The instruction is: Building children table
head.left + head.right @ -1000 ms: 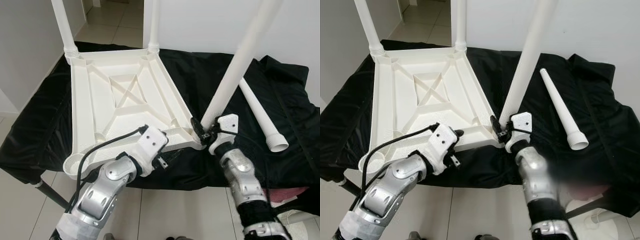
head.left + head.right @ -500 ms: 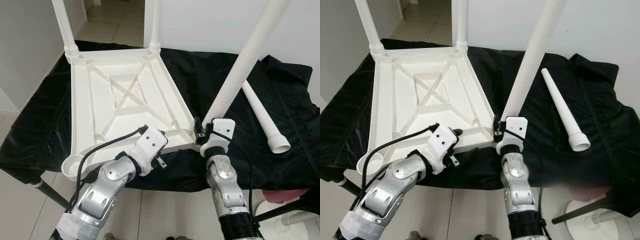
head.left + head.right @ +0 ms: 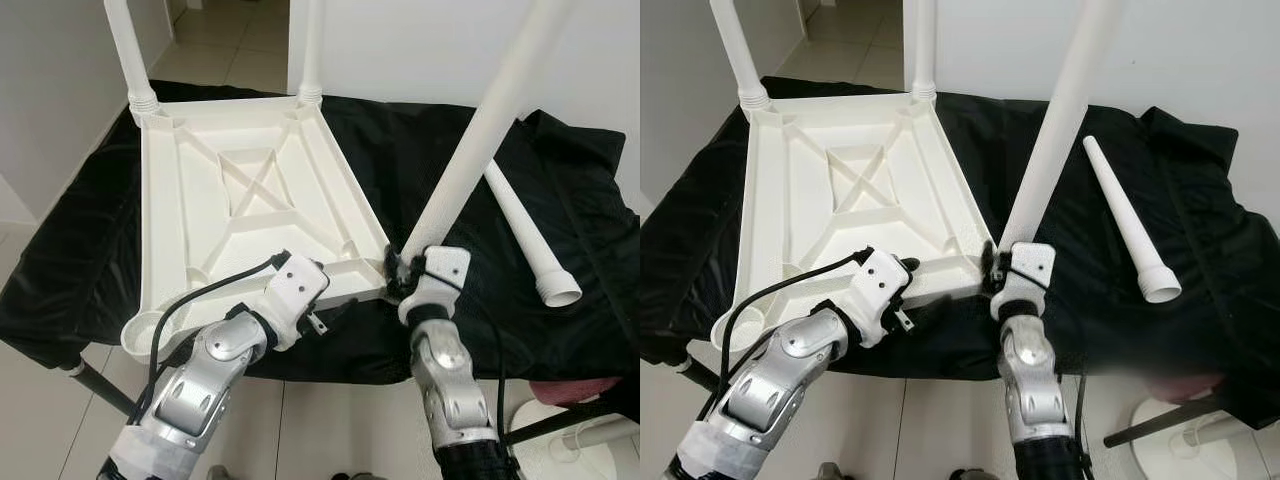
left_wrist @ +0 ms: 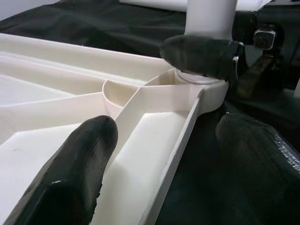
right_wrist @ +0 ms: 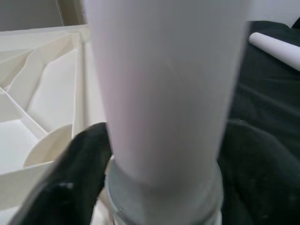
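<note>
Table top: the white tabletop (image 3: 240,200) lay upside down on the black cloth (image 3: 520,200), two legs (image 3: 128,50) already standing in its far corners
Right gripper: the right gripper (image 3: 404,270) was clamped round the base of the third leg (image 3: 480,130), seated at the near right corner socket
Left gripper: the left gripper (image 4: 154,154) sat spread wide across the tabletop's near rim, gripping nothing
Change: the right gripper had turned since a second before, the third leg's lean about the same, its foot still at the socket; probably nearly screwed home
Elsewhere: the fourth leg (image 3: 1125,220) lay where it had been, on the cloth, well apart; near left socket (image 3: 145,330) open
</note>
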Controlling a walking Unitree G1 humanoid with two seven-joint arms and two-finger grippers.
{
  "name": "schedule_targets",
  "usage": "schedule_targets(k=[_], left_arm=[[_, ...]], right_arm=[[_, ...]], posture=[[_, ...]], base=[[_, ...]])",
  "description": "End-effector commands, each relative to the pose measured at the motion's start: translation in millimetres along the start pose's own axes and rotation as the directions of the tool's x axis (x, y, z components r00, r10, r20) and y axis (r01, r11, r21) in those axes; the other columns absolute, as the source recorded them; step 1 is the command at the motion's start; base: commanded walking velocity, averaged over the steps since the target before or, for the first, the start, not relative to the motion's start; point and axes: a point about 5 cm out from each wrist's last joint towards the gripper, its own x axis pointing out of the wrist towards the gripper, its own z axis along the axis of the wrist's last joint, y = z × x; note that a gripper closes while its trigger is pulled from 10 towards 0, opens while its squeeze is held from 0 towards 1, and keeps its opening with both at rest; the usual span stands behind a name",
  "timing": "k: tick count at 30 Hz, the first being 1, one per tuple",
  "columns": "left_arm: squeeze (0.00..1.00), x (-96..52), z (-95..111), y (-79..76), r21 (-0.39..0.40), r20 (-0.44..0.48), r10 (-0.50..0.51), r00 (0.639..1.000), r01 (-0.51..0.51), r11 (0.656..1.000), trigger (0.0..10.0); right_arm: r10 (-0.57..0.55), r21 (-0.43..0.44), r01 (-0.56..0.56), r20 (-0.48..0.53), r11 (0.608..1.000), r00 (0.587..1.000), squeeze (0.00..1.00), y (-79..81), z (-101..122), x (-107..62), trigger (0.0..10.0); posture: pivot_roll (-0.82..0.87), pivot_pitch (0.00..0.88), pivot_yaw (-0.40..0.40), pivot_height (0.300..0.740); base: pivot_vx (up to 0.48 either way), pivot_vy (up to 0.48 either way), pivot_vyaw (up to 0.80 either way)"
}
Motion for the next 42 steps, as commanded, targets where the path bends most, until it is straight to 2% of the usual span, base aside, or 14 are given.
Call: schedule_targets(k=[1,6,7,8,12,13,15,16,19,21,24,25,32,42], left_arm=[[0.0,0.9,-1.7,0.9,0.003,-0.007,0.001,1.0,-0.001,1.0,10.0],[0.0,0.5,-2.3,-0.2,0.003,-0.007,-0.002,1.0,0.002,1.0,10.0],[0.0,1.1,-2.6,-1.3,0.0,-0.009,-0.011,1.0,0.011,1.0,10.0],[0.0,1.7,-2.8,-2.5,-0.001,-0.009,-0.022,1.0,0.022,1.0,10.0],[0.0,1.7,-3.2,-5.1,0.003,-0.012,-0.045,0.999,0.045,0.999,10.0],[0.0,1.7,-3.2,-5.1,0.003,-0.012,-0.045,0.999,0.045,0.999,10.0],[0.0,1.3,-5.8,-7.3,0.019,-0.029,-0.064,0.998,0.065,0.998,10.0],[0.0,1.3,-5.8,-7.3,0.019,-0.029,-0.064,0.998,0.065,0.998,10.0],[0.0,2.8,-7.4,-10.5,0.014,-0.033,-0.08,0.996,0.08,0.997,10.0],[0.0,3.6,-7.7,-11.8,0.006,-0.033,-0.086,0.996,0.086,0.996,10.0],[0.0,4.4,-9.7,-14.3,0.008,-0.04,-0.099,0.994,0.099,0.995,10.0],[0.0,6.3,-14.4,-18.9,0.013,-0.056,-0.117,0.992,0.118,0.993,10.0],[0.0,7.8,-15.0,-20.8,0.012,-0.059,-0.127,0.99,0.128,0.992,10.0],[0.0,13.0,-11.1,-15.0,0.012,-0.045,-0.116,0.992,0.116,0.993,10.0]], right_arm=[[0.065,0.007,-0.065,-0.013,0.998,0.998,1.0,-5.0,-3.1,-3.0,10.0],[0.125,0.004,-0.125,-0.02,0.992,0.992,1.0,-8.5,-5.3,-4.1,10.0],[0.158,-0.023,-0.159,-0.026,0.987,0.987,0.02,-14.9,-7.2,-2.8,10.0],[0.197,-0.062,-0.198,-0.033,0.978,0.98,0.0,-20.7,-8.2,-0.6,10.0],[0.286,-0.125,-0.29,-0.048,0.949,0.957,0.0,-29.5,-7.9,4.8,10.0],[0.286,-0.125,-0.29,-0.048,0.949,0.957,0.0,-29.5,-7.9,4.8,10.0],[0.356,-0.138,-0.361,-0.063,0.922,0.932,0.0,-32.1,-10.1,7.4,10.0],[0.356,-0.138,-0.361,-0.063,0.922,0.932,0.0,-32.1,-10.1,7.4,10.0],[0.459,-0.12,-0.465,-0.079,0.877,0.885,0.0,-28.3,-11.4,10.4,10.0],[0.488,-0.103,-0.494,-0.078,0.864,0.87,0.0,-26.3,-11.0,11.6,10.0],[0.511,-0.114,-0.517,-0.078,0.848,0.856,0.0,-23.5,-10.1,14.3,10.0],[0.545,-0.131,-0.55,-0.077,0.825,0.835,0.0,-18.0,-8.7,21.5,10.0],[0.565,-0.141,-0.569,-0.07,0.811,0.822,0.0,-16.1,-7.5,25.9,10.0],[0.587,-0.174,-0.587,-0.057,0.791,0.808,0.0,-19.9,-4.0,34.8,10.0]], posture=[[-0.01,0.076,-0.04,0.74],[-0.01,0.069,-0.037,0.74],[-0.01,0.069,-0.036,0.74],[-0.01,0.066,-0.03,0.74],[-0.01,0.065,-0.028,0.74],[-0.01,0.065,-0.028,0.74],[0.0,0.061,-0.028,0.74],[0.0,0.061,-0.028,0.74],[0.0,0.05,-0.028,0.74],[0.0,0.045,-0.028,0.74],[0.0,0.041,-0.029,0.74],[0.0,0.037,-0.024,0.74],[0.0,0.035,-0.023,0.74],[0.0,0.009,-0.017,0.74]], base=[[0.0,0.0,0.0],[0.0,0.0,0.0],[0.0,0.0,0.0],[0.0,0.0,0.0],[0.0,0.0,0.0],[0.0,0.0,0.0],[0.0,0.0,0.0],[0.0,0.0,0.0],[0.0,0.0,0.0],[0.0,0.0,0.0],[0.0,0.0,0.0],[0.0,0.0,0.0],[0.0,0.0,0.0],[0.0,0.0,0.0]])
